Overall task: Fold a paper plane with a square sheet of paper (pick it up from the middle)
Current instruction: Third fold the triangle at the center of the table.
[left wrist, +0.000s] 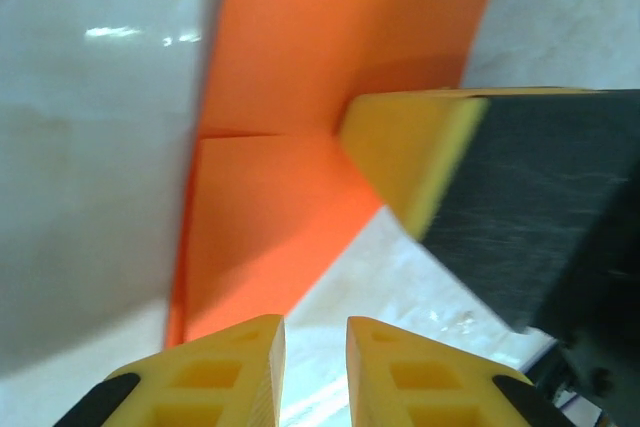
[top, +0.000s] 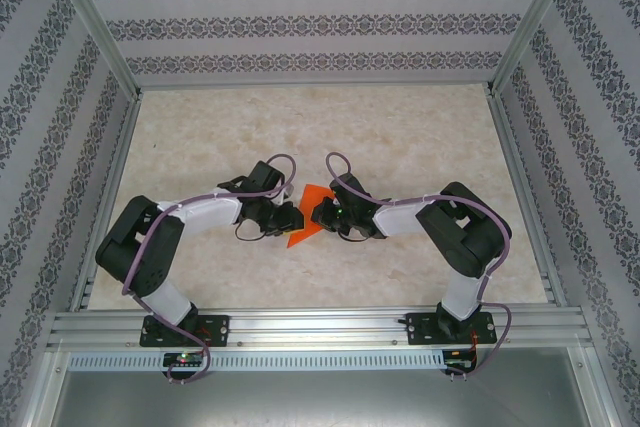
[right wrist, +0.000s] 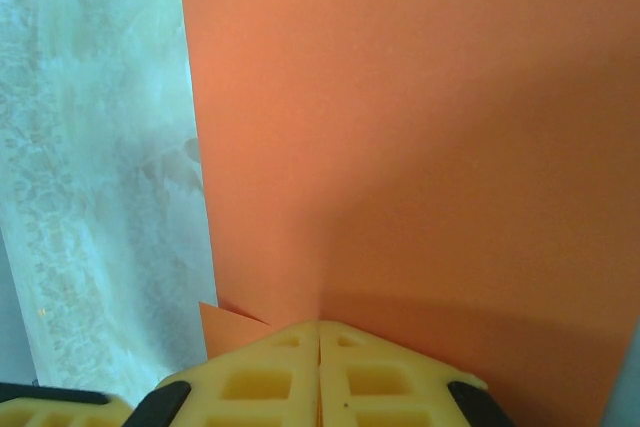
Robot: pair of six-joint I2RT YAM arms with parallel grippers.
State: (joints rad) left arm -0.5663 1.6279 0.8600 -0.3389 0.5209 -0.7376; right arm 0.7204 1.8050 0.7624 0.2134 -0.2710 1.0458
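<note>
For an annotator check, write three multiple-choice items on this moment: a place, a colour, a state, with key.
1. Where is the thin bright orange paper sheet?
A) between the left pincer and the right pincer
B) against the far wall
C) on an arm base

2. What colour are the left pincer's fingertips?
A) blue
B) yellow
C) white

3. What is the right pincer doing?
A) gaping wide, holding nothing
B) parked at its base
C) shut on the sheet

Key: 1A, the top view shows it between both pincers; 2B, the tips look yellow in the wrist view; 3C, its tips meet with orange paper between them.
</note>
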